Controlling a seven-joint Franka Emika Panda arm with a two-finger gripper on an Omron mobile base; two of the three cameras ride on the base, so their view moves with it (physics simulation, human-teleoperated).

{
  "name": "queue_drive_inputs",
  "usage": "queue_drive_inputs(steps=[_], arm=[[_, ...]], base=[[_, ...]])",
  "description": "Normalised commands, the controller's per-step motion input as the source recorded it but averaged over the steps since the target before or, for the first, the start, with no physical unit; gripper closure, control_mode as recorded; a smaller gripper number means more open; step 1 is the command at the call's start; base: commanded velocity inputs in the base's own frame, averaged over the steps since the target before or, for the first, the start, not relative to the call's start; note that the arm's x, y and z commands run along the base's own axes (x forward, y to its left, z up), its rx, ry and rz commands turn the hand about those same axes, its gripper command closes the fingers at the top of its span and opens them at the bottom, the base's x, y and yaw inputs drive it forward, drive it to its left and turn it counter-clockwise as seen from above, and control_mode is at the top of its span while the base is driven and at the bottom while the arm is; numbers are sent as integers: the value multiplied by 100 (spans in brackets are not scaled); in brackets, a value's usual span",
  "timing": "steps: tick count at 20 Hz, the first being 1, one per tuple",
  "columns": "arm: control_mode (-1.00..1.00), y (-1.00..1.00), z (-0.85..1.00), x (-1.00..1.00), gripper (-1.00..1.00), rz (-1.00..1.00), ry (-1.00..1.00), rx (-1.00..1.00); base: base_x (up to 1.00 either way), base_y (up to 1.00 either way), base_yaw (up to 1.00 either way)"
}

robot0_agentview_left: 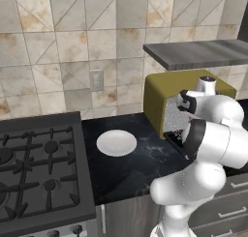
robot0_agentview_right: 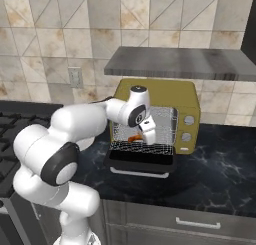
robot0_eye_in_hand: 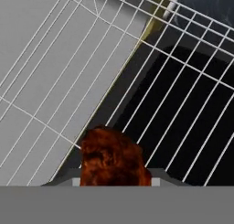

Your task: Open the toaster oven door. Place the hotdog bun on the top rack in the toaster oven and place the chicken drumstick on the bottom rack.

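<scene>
1 mustard-yellow boxy toaster oven (robot0_agentview_right: 187,100) is standing with its black-framed glass door (robot0_agentview_right: 141,161) lying open. The white arm's gripper (robot0_agentview_right: 148,135) is reaching inside, jaws pinching the reddish-brown chicken drumstick (robot0_eye_in_hand: 114,158) above a wire rack (robot0_eye_in_hand: 173,90). Next, judged: lowering onto the bottom rack, then releasing.
</scene>
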Motion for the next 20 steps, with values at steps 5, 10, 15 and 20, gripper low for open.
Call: queue_drive_inputs(steps=[5, 10, 15, 20], arm=[[-100, -4, -15, 15, 100, -15, 0, 0], [-100, -4, -22, 6, 100, -19, -5, 0], [-100, -17, -16, 6, 100, -12, -8, 3], [-100, -26, -5, 12, 100, -5, 0, 11]], base=[[0, 0, 0], [0, 0, 0], [0, 0, 0], [0, 0, 0]])
